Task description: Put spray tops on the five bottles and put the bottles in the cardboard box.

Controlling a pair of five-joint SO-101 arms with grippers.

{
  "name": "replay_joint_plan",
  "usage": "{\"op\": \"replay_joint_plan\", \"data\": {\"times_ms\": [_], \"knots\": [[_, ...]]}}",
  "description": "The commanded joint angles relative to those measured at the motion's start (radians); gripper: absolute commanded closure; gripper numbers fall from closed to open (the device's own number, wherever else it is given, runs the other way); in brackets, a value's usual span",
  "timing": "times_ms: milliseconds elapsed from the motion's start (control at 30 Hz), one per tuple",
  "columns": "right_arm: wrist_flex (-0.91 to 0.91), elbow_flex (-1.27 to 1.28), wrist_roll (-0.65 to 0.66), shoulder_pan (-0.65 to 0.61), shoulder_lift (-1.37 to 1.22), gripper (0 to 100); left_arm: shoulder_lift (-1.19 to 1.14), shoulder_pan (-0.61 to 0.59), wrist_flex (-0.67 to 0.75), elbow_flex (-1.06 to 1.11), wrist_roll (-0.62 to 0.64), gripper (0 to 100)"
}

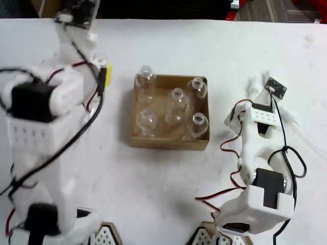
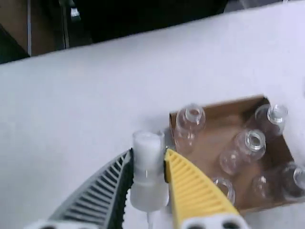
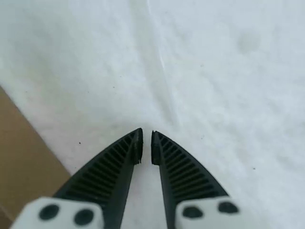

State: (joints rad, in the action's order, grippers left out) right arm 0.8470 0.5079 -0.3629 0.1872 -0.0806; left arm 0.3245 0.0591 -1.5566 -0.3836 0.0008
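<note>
High view: left arm (image 1: 38, 132) fills the left side, base cut off at the lower edge. Its far end is near the box's far-left corner, and what it carries is hard to make out from here. Right arm (image 1: 258, 153) is at the right, folded over its own front end, so its jaws are hidden here. A small white piece (image 1: 254, 86) lies on the worktop (image 1: 168, 46) just beyond that arm, too small to identify. The cardboard box (image 1: 168, 142) sits mid-worktop between the arms. Five clear bottles (image 1: 176, 97) stand upright in it, one near each corner and one in the middle, necks open and uncapped.

Left wrist view: left gripper (image 2: 148, 160) has one grey and one yellow jaw, clamped on a white spray top (image 2: 147, 143) held upright. The top's thin tube runs out of frame. It hangs over bare worktop just beside the box's corner and is not over any bottle. The box is cut off at the frame edge. The nearest bottles are partly hidden behind the yellow jaw, and the glass blurs into the cardboard.

Right wrist view: right gripper (image 3: 147, 143) has black jaws drawn almost together with a thin slit left and nothing between them. It is low over white worktop. A brown strip of the box shows at the frame edge, with its contents out of frame.
</note>
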Motion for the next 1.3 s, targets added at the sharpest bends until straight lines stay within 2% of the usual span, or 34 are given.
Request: {"op": "replay_joint_plan", "data": {"times_ms": [0, 133, 333, 467, 633, 733, 833, 1133, 1267], "knots": [[-0.016, -0.034, 0.015, 0.010, 0.002, 97.8, 0.122, 0.019, 0.233, 0.141, 0.015, 98], [-0.016, -0.034, 0.015, 0.010, 0.001, 97.8, 0.193, 0.022, 0.482, 0.285, 0.017, 98], [-0.016, -0.034, 0.015, 0.007, 0.001, 97.8, 0.205, 0.024, 0.953, 0.529, 0.018, 98], [-0.016, -0.034, 0.015, 0.005, 0.001, 97.8, 0.205, 0.067, 1.274, 0.707, 0.018, 98], [-0.019, -0.034, 0.015, 0.004, 0.001, 97.8, 0.197, 0.117, 1.585, 0.838, 0.011, 98], [-0.042, -0.028, 0.015, 0.005, 0.001, 97.8, 0.139, 0.145, 1.656, 0.816, -0.025, 98], [-0.044, -0.028, 0.015, 0.007, 0.001, 97.8, 0.044, 0.173, 1.626, 0.747, -0.107, 98], [-0.044, -0.028, 0.015, 0.010, 0.001, 97.8, -0.048, 0.197, 1.619, 0.712, -0.109, 98], [-0.044, -0.028, 0.015, 0.010, 0.001, 97.8, -0.097, 0.197, 1.699, 0.721, -0.109, 98]]}}
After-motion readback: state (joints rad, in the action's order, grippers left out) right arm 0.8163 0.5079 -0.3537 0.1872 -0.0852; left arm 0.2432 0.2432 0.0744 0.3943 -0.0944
